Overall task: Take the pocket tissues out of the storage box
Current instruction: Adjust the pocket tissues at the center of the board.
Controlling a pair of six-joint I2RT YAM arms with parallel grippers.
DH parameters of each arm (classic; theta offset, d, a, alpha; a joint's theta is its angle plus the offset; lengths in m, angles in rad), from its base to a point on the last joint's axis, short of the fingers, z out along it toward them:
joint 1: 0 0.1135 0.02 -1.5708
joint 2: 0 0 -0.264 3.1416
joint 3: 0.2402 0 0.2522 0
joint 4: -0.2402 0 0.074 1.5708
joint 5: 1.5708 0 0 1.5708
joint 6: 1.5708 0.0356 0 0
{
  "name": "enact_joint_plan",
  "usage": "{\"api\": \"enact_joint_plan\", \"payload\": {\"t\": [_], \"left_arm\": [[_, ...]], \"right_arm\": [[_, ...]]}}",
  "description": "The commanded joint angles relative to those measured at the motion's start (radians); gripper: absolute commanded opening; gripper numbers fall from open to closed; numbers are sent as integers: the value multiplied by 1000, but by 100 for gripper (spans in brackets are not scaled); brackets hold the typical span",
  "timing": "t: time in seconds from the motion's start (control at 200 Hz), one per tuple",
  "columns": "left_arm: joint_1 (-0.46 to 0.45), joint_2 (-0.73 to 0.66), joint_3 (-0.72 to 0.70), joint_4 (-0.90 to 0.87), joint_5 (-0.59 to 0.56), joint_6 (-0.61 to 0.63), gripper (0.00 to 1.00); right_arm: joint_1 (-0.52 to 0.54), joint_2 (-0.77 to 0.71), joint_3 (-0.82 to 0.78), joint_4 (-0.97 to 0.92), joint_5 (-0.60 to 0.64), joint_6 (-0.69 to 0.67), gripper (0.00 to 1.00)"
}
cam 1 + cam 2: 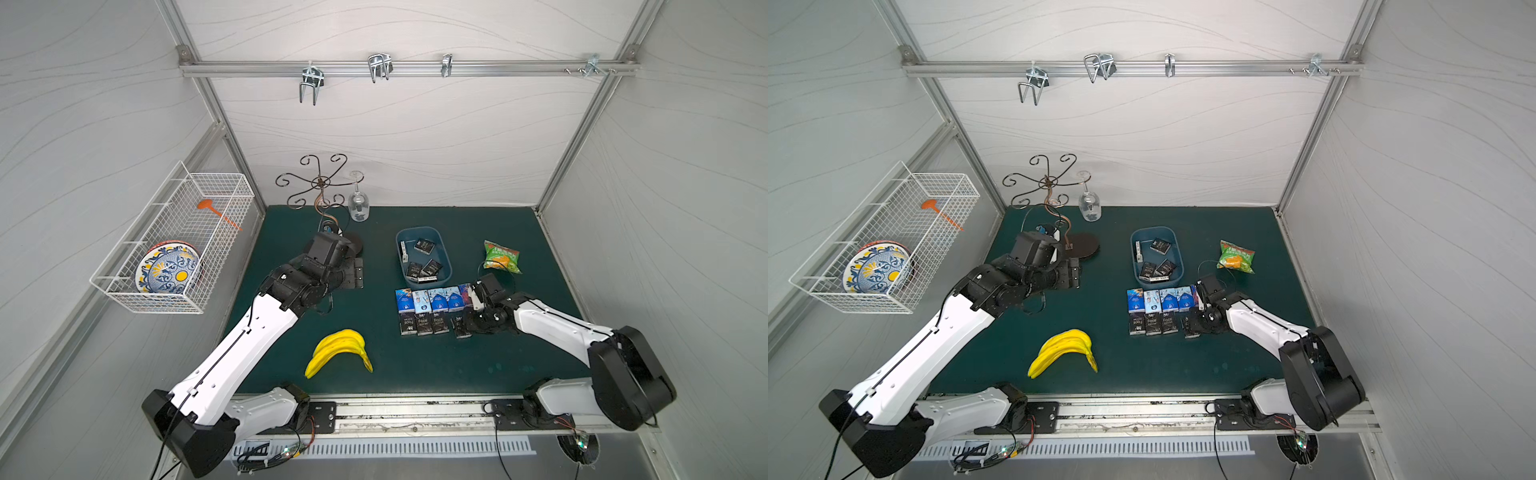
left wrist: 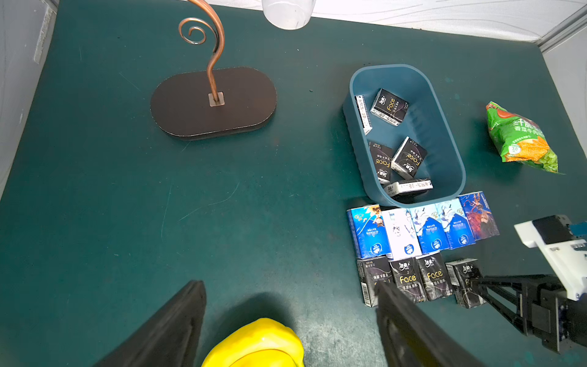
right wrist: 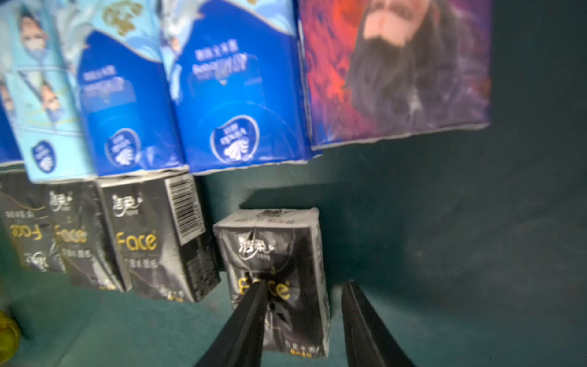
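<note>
The pocket tissues [image 2: 389, 106] look light and soft, in smooth film that may slip and dent, so I judge a mild pinch across the two long edges is best, not on the flat face. Five packets, as far as I can count, lie in the storage box [image 2: 444, 105], some leaning on its low wall; nine others lie in two neat rows on the worktop [image 2: 127, 190] just in front of it. The right tool [image 3: 306, 286] is low at the last black packet [image 3: 273, 251] of the near row, jaws apart, one finger over its face and one beside its edge, no grip visible. The left tool [image 2: 289, 286] is wide apart and empty. The green mat looks flat and gives grip, with free room beside the rows; the snack bag [image 2: 521, 136] lies well apart.
</note>
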Motion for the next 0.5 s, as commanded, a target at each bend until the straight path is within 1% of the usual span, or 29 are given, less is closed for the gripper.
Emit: {"api": "enact_joint_plan", "payload": {"t": [0.0, 0.205, 0.495], "left_arm": [[3, -18, -1, 36, -8, -1, 87], [3, -15, 1, 37, -5, 1, 87], [3, -15, 2, 37, -7, 4, 87]], "right_arm": [[-6, 30, -12, 13, 2, 6, 40], [-5, 43, -14, 26, 4, 21, 37], [-6, 86, 5, 55, -1, 41, 37]]}}
